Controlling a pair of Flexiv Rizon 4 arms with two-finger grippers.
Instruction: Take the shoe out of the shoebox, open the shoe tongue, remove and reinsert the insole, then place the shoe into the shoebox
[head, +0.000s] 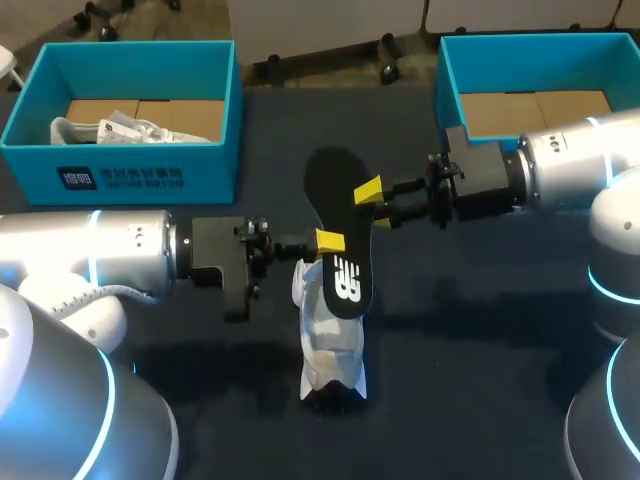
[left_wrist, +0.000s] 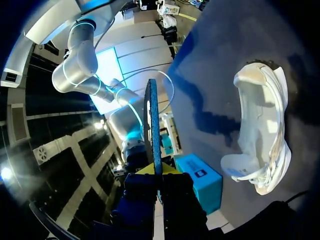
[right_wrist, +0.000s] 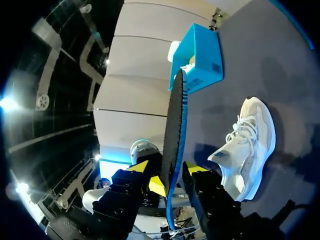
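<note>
At the table's (head: 480, 340) far left corner stands a blue shoebox (head: 130, 170) holding a white bundle (head: 110, 128), likely a second shoe with paper; we leave that alone. Our left gripper (head: 328, 242) comes in from the left and is clamped on the black insole (head: 338, 180) near its logo end, a finger on each face, as the left wrist view shows edge-on. The insole hangs in the air over the white shoe (head: 328, 350), which sits mid-table, toward the near edge. Our right gripper (head: 370, 192) pinches the same insole further along, from the other side. The second shoebox (head: 447, 85) waits at the far right corner. We judge reinsertion to be the step in hand. One gripper should let go, and the other should tip the insole's lower end into the shoe's opening. Then we slide it in flat without folding it, and we mind the shoe, which stands loose and may shift.
</note>
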